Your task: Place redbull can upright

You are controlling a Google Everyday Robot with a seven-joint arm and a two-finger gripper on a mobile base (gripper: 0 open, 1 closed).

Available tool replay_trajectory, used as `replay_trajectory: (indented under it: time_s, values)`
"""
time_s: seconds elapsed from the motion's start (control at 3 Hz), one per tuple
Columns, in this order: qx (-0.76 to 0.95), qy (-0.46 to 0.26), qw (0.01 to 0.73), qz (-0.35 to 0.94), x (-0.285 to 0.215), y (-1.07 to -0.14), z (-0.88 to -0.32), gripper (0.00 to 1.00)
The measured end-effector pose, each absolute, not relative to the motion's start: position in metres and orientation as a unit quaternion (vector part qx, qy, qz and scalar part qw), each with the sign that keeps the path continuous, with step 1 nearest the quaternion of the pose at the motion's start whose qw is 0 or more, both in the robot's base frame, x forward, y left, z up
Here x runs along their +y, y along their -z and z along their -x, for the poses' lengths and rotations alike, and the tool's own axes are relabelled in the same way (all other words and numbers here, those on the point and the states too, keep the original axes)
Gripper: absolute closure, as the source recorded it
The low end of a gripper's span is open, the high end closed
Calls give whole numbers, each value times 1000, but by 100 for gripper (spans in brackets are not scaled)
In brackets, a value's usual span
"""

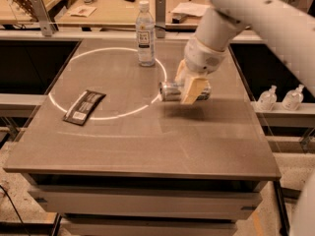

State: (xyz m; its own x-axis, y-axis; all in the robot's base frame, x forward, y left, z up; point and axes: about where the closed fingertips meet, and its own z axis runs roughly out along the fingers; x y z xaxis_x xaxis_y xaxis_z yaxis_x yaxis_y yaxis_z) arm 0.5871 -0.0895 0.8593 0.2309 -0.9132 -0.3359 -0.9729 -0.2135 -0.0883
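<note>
The redbull can lies on its side, its silver end facing left, over the right middle of the grey table. My gripper comes down from the white arm at the upper right. Its tan fingers are shut around the can's middle, with both ends showing. The can hangs a little above the tabletop, with a shadow beneath it.
A clear water bottle with a white cap stands upright at the back of the table, left of the gripper. A dark flat packet lies at the left. A white circle is marked on the tabletop. Two small pump bottles stand off the table's right edge.
</note>
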Motion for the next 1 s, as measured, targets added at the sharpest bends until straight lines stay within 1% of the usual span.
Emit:
replay_trajectory:
  time_s: [0.33, 0.67, 1.0]
  values:
    - [591, -160, 248, 751, -119, -901, -578, 100]
    - [571, -227, 323, 720, -125, -929, -569, 100]
    - [540, -307, 380, 685, -118, -948, -560, 100]
